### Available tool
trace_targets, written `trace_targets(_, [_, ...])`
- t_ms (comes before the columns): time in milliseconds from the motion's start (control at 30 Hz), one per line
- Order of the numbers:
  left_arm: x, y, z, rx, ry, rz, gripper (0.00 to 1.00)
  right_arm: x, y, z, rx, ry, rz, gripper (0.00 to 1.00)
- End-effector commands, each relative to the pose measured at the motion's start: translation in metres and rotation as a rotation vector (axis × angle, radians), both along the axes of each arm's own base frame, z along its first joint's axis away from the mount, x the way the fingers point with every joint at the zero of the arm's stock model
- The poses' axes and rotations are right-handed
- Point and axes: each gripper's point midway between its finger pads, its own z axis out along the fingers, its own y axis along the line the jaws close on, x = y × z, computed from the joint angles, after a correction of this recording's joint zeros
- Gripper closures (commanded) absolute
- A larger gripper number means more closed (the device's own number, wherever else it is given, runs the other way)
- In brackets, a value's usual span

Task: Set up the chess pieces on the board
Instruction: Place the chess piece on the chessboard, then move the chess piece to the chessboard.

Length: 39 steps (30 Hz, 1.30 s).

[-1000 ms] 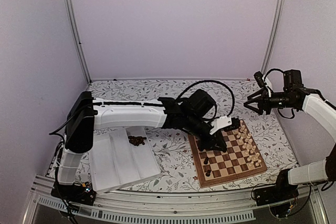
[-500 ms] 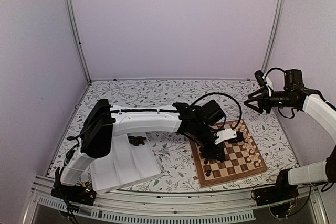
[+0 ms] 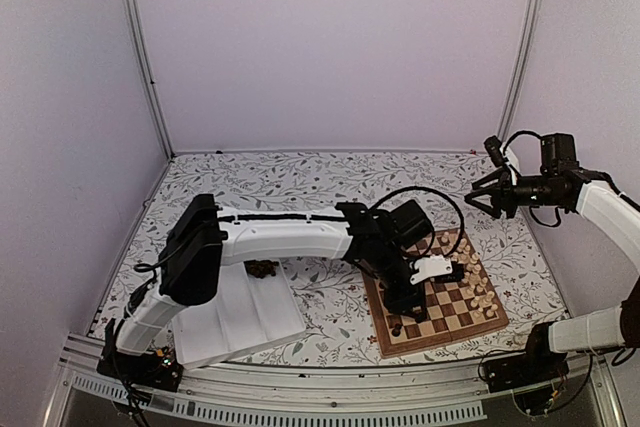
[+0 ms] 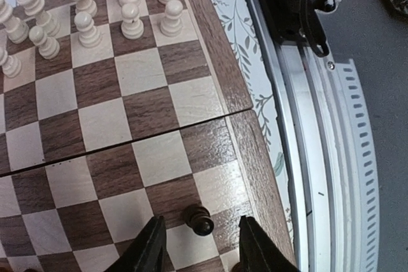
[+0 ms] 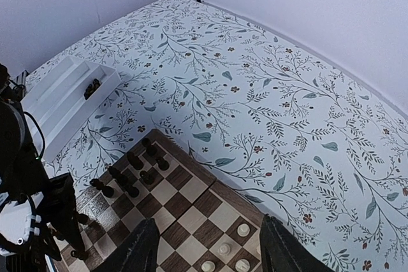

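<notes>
Dark wooden piece (image 4: 199, 219) stands free between parted left fingers (image 4: 150, 250) | right fingers (image 5: 143, 250) wide, empty | risk: skewed lift-off, fingertip clips piece, topples it

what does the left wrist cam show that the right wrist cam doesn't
Only the left wrist view clearly shows one dark piece standing free between the left gripper's open fingers near the board's edge, plus the metal rail beyond it. Only the right wrist view shows the white tray holding a few spare dark pieces, the dark group on the board's far side, and the left arm. Both show the board and cream pieces.
</notes>
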Motion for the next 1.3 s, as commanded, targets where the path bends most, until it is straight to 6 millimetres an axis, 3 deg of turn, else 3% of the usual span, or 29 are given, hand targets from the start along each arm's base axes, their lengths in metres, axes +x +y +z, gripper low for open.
trace_targets(0, [-0.003,-0.004,0.054,-0.085,-0.048,-0.005,0.57,-0.013,0.002,-0.001,-0.013,-0.008,0.048,0.44])
trace_targets(133, [0.011,0.015,0.111,-0.19,-0.132,0.048,0.53,-0.031,0.006,-0.008,-0.063,-0.024,0.124,0.46])
trace_targets(167, [0.019,0.023,0.133,-0.23,-0.164,0.081,0.53,-0.037,0.008,-0.012,-0.075,-0.016,0.144,0.47])
trace_targets(267, [0.055,0.057,0.159,-0.306,-0.217,0.22,0.53,-0.061,0.028,-0.028,-0.136,-0.011,0.262,0.49])
trace_targets(433, [0.14,0.144,0.176,-0.381,-0.343,0.567,0.53,-0.103,0.064,-0.063,-0.278,-0.001,0.453,0.51])
trace_targets(533, [0.18,0.2,0.171,-0.383,-0.425,0.742,0.53,-0.127,0.079,-0.088,-0.379,0.013,0.55,0.52])
trace_targets(667, [0.204,0.245,0.174,-0.44,-0.497,0.889,0.51,-0.15,0.088,-0.112,-0.463,0.034,0.648,0.51])
trace_targets(800, [0.204,0.244,0.173,-0.451,-0.468,0.879,0.5,-0.161,0.09,-0.132,-0.548,0.049,0.686,0.49])
trace_targets(1033, [0.203,0.233,0.158,-0.412,-0.421,0.836,0.51,-0.176,0.097,-0.149,-0.636,0.053,0.745,0.49])
trace_targets(1267, [0.201,0.231,0.156,-0.407,-0.405,0.82,0.51,-0.173,0.105,-0.162,-0.671,0.069,0.743,0.55])
